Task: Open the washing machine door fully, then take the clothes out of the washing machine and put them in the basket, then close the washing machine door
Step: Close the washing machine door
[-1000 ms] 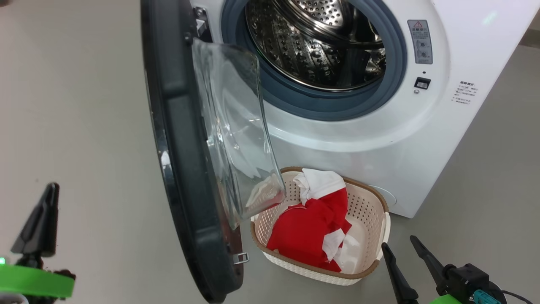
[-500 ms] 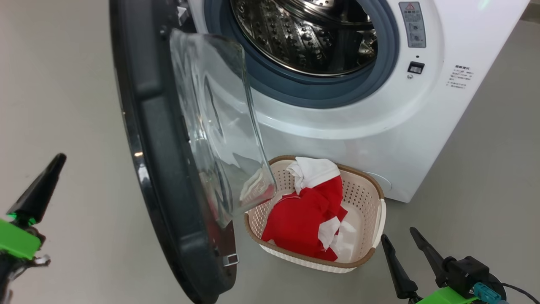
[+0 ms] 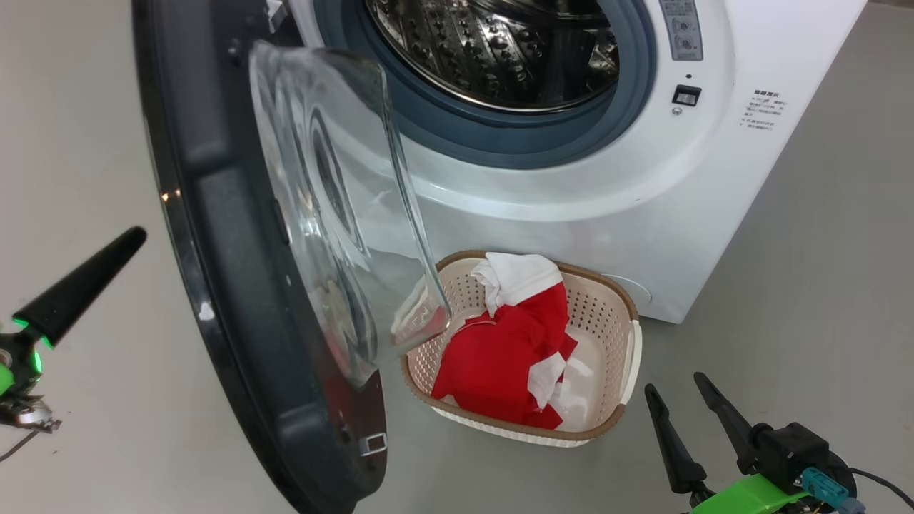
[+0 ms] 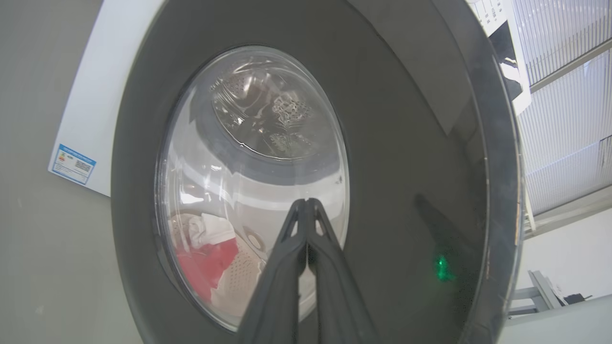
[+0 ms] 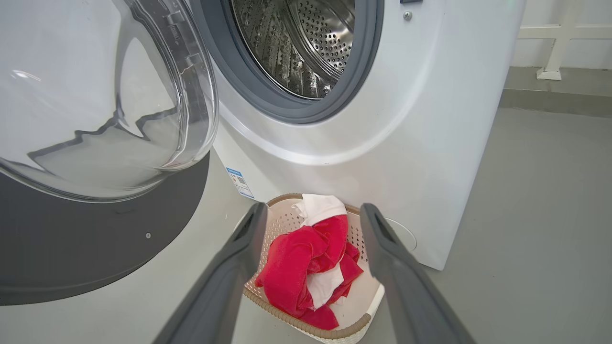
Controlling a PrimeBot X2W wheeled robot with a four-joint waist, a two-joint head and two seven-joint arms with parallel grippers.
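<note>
1. My left gripper (image 3: 133,239) is at the far left above the bare floor (image 3: 86,143). Its two fingers are pressed together and hold nothing. The tips point at the outer face of the door, with a small gap showing in the head view.
2. The door (image 3: 214,250) stands open, swung out to the left of the washing machine's mouth. Its clear glass bowl (image 3: 335,214) bulges toward the machine.
3. The washing machine (image 3: 643,185) is white. Its grey-blue rubber ring (image 3: 500,146) surrounds the steel drum (image 3: 493,50), and I see no fabric in the part of the drum that shows.
4. The basket (image 3: 593,314) sits on the floor right in front of the machine, below the mouth and just right of the door's lower edge.
5. The clothes (image 3: 500,350) lie bunched inside the basket, red with white patches. A white piece (image 3: 518,275) is on top at the end nearest the machine.
6. My right gripper (image 3: 674,383) hangs at the lower right, near the basket's nearest corner but apart from it. Its fingers are spread wide with nothing between them, and in the right wrist view they frame the basket.
</note>
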